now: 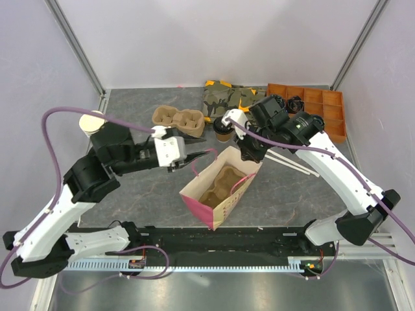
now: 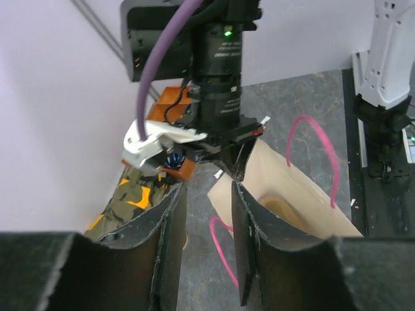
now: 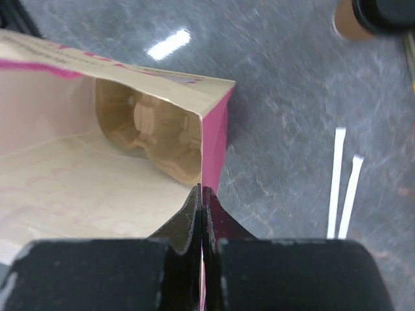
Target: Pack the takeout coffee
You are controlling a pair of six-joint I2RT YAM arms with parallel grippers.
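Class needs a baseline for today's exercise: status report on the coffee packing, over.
Left claw open, beside paper bag. Right claw shut on bag rim. Takeout coffee on table behind bag, unheld. Cup carrier inside bag.

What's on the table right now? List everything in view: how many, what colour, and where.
paper bag: one, tan with pink handles, centre, open
carrier in bag: one, brown, inside the bag
spare carrier: one, brown, behind the bag, left
takeout coffee: one, tan with black lid, right of the spare carrier
cup stack: one, tan, far left
camouflage item: one, green and orange, back centre
compartment tray: one, orange, back right
white strips: two, right of the bag
left gripper: black, open, beside the bag's rim
right gripper: black, shut on the bag's rim
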